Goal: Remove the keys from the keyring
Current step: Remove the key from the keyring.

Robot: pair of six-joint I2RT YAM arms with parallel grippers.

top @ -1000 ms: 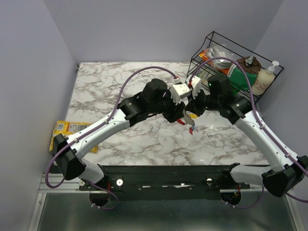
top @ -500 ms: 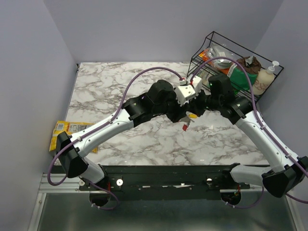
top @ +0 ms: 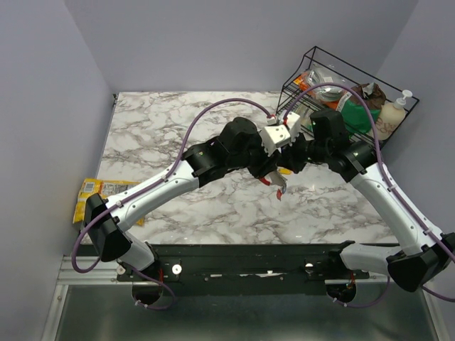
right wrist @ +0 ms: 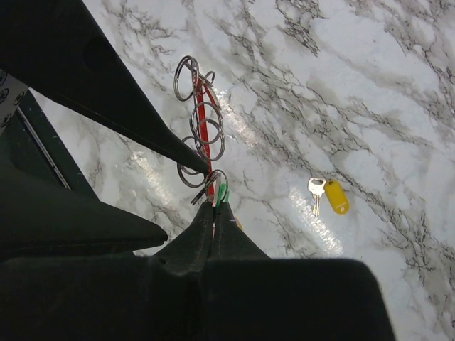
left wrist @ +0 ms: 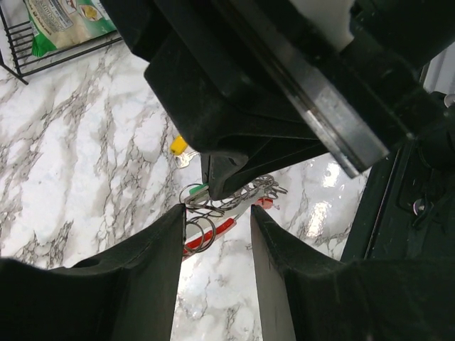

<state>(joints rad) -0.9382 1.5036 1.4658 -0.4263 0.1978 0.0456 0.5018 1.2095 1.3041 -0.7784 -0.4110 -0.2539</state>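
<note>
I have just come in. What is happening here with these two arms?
The right tool is shut on the red keyring, holding it above the marble table. The left tool is open, its fingers on either side of the hanging wire rings. One yellow-tagged key lies loose on the table.

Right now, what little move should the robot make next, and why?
Probably ease the left gripper forward around the green key. The right gripper is shut on the keyring, the left one's jaws stand open just short of it, and the yellow key already lies loose on the table.
</note>
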